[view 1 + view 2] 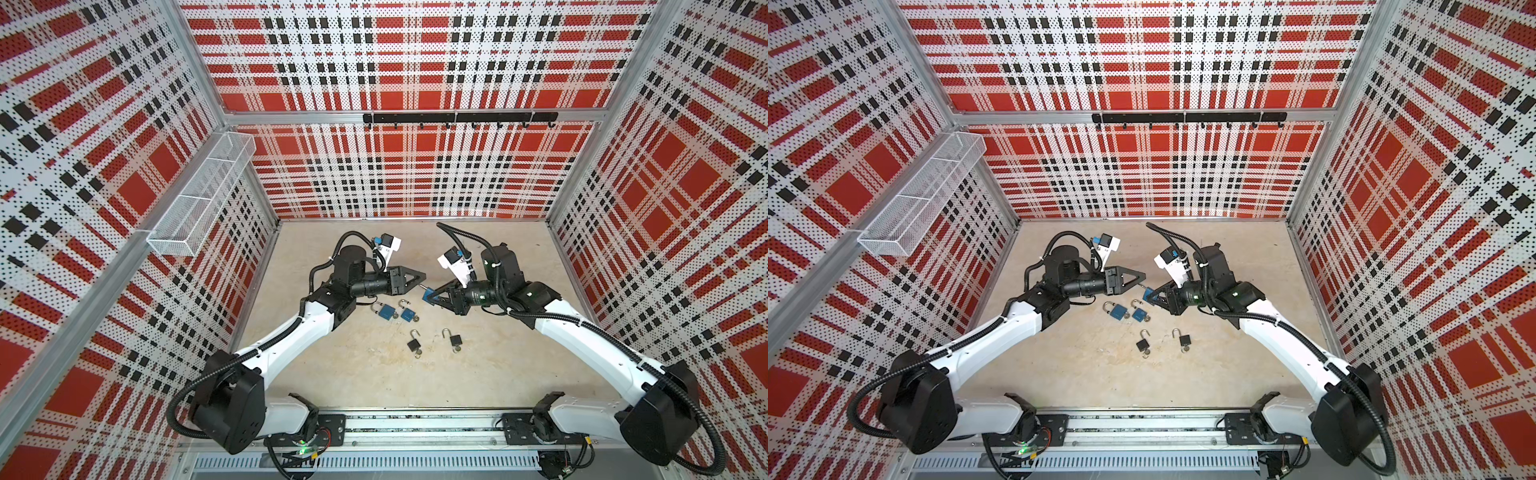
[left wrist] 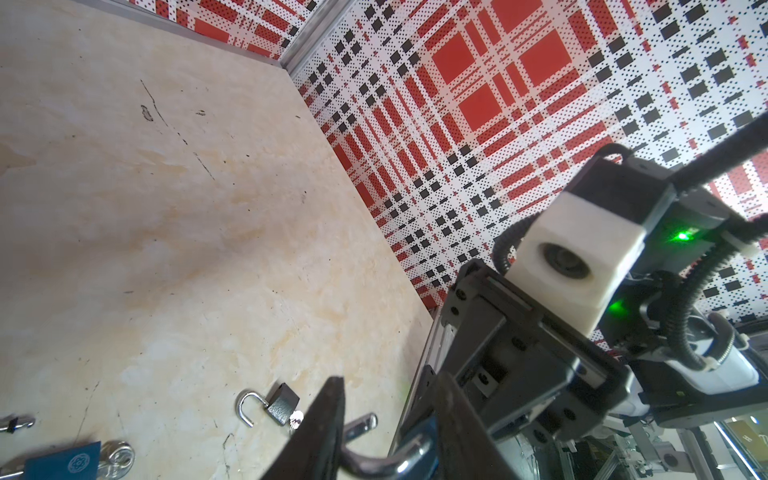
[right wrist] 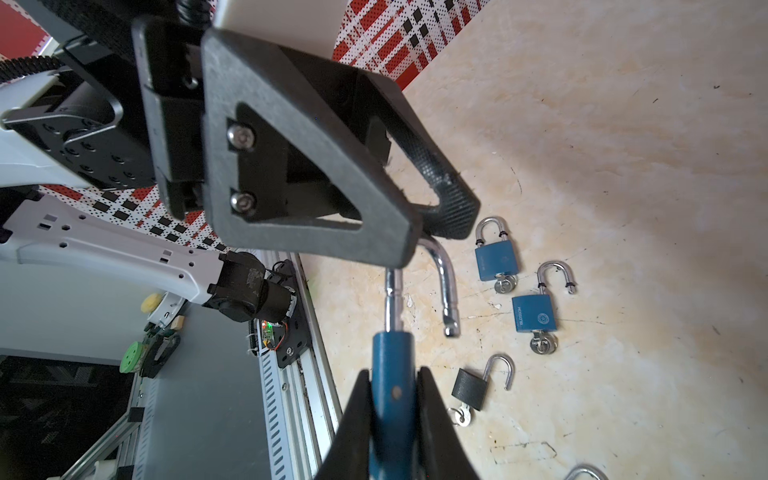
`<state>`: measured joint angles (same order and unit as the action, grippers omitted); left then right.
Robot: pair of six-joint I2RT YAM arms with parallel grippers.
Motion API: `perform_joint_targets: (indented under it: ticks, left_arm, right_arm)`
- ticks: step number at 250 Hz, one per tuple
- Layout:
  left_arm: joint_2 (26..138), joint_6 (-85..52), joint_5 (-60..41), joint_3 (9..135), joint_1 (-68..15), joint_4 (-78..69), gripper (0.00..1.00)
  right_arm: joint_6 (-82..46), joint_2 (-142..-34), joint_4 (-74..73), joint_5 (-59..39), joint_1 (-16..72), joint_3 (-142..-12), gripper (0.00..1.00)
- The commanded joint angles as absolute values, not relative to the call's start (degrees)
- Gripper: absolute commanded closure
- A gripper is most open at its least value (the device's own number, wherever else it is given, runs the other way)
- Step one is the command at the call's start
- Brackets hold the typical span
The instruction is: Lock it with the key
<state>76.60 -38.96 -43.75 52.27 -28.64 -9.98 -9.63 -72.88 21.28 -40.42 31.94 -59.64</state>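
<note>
My right gripper (image 3: pixel 392 388) is clamped tight on the body of the blue rectangular padlock (image 3: pixel 392 353), one finger on each broad face, holding it above the beige marbled tabletop (image 1: pixel 498 365). The lock's keyhole end is hidden from me behind those fingers. Its silver steel shackle (image 3: pixel 448 286) stands swung open and points at my left gripper (image 3: pixel 432 235). That gripper's jaws are partway apart and straddle the shackle's bend, and I cannot tell whether they press on it. In both top views the two grippers meet tip to tip near the table's middle. Just beside them, toward the arms' bases, lie two spare blue padlocks (image 3: pixel 496 259) with small silver keys (image 3: pixel 505 286) in their undersides. Nearer still are two small black padlocks (image 1: pixel 414 345), shackles open.
</note>
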Motion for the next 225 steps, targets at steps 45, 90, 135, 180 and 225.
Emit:
perform_joint_targets:
  ticks: [45, 90, 135, 180, 225]
  left_arm:
    - [74.0, -39.4, -46.5, 49.9, -27.3, -11.8, 0.64]
    - [73.2, -39.5, -46.6, 48.7, -27.1, -11.8, 0.65]
    - [72.6, -39.7, -46.8, 48.2, -26.9, -11.8, 0.67]
    - [72.1, -39.8, -46.8, 47.5, -26.6, -11.8, 0.68]
    - [71.9, -40.1, -46.7, 47.0, -26.7, -12.2, 0.7]
  right_arm:
    - [-9.4, -74.8, 18.8, -43.5, 31.0, -62.5, 1.0]
    - [-10.2, -75.1, 17.7, -44.3, 30.7, -62.7, 1.0]
    - [-11.4, -75.3, 16.6, -45.8, 30.3, -62.9, 1.0]
    - [-12.7, -74.8, 15.4, -46.9, 30.1, -62.7, 1.0]
    - [-13.4, -74.9, 14.8, -47.4, 30.1, -62.6, 1.0]
